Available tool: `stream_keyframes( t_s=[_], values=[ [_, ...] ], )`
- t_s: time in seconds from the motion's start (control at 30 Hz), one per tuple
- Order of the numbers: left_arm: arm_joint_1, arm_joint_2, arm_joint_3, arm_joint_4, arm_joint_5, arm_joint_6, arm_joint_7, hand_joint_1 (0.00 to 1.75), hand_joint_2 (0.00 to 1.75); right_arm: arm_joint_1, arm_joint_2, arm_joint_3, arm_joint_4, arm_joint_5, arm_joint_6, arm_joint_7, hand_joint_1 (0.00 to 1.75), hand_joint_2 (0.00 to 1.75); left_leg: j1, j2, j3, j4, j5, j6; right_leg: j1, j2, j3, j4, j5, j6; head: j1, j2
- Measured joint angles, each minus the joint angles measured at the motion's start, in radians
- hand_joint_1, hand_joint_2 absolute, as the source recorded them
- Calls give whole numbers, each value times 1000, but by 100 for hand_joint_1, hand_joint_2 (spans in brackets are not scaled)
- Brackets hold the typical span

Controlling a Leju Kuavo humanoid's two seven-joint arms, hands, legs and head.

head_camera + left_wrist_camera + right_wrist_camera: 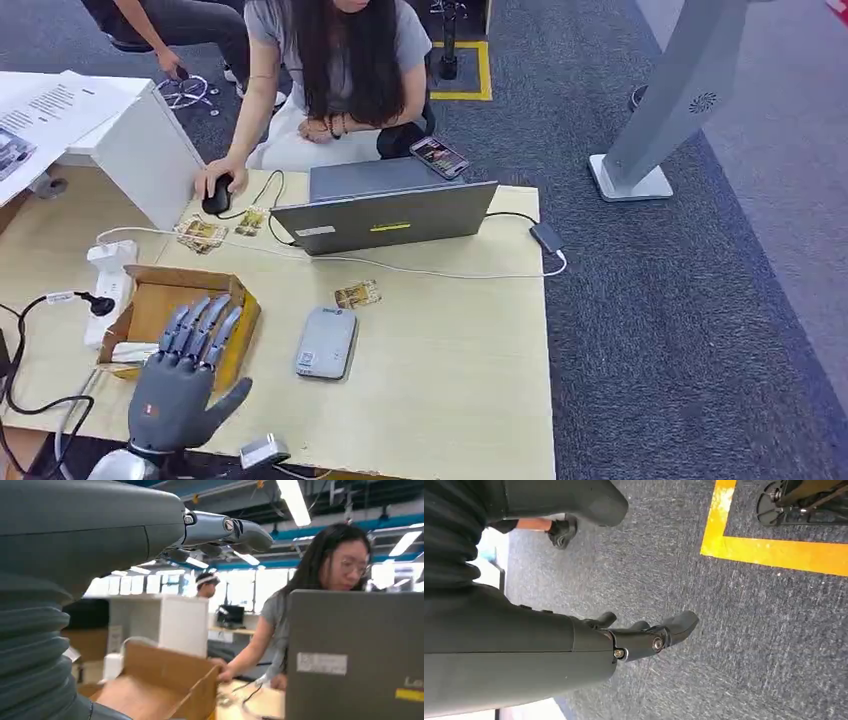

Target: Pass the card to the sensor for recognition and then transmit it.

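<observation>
A grey flat sensor (326, 342) lies on the wooden table (450, 340) in the head view. Just beyond it a small yellowish card (357, 294) lies flat. More cards (201, 234) lie farther back, near a person's hand on a mouse (216, 196). My left hand (190, 370) hovers at the table's near left, fingers straight and spread over the edge of a cardboard box (160, 305), holding nothing. In the left wrist view my left hand (220, 530) reaches out above the box (160, 680). My right hand (644, 635) hangs over grey carpet with loosely bent fingers, holding nothing.
A grey laptop (385, 215) stands across the table's back, its cable (440, 270) running to an adapter (546, 237). A person (340, 70) sits behind it. A white power strip (108, 285) and a white cabinet (140, 140) are at the left; a phone (438, 156) lies beyond the laptop.
</observation>
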Motion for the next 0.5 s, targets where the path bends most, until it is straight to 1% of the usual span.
stream_keyframes(
  t_s=[0.07, 0.13, 0.23, 0.33, 0.4, 0.5],
  values=[
    [51, 15, 0, -11, 24, 13, 16, 0, 175, 1, 2, 0, 1, -3, -3, 0, 0, 175, 0, -1, 0, 0, 0, 0, 0, -1, 0, 0, -1, 0, 0, 0],
    [92, 22, 2, -17, 41, 8, 20, 0, 175, 0, 3, 0, 2, -4, -5, 0, 0, 175, 0, -1, 0, 0, -1, -1, 0, -1, 0, 0, -1, 0, 0, 0],
    [135, 22, 27, -18, 57, -29, 25, 0, 175, 1, 5, 0, 2, -12, -5, -2, 0, 175, 0, -1, 0, 0, -1, -1, 0, -1, 0, 0, -1, 0, 0, 0],
    [167, 10, 83, -8, 66, -38, -10, 0, 175, 2, 6, 0, 2, -17, -3, -6, 0, 175, 0, -1, 0, 0, -1, -1, 0, -1, 1, 0, -1, 0, 0, 0],
    [183, -7, 126, -2, 69, -41, -42, 0, 175, 3, 8, 0, 2, -21, -3, -6, 0, 175, 0, -1, 0, 0, -1, -1, 0, -1, 1, 0, -1, 0, 0, 0],
    [200, -28, 177, 0, 70, -53, -71, 0, 175, 3, 10, 0, 3, -23, -3, -6, 0, 175, 0, -1, 0, 0, -1, -1, 0, -1, 1, 0, -1, 0, 0, 0]
  ],
)
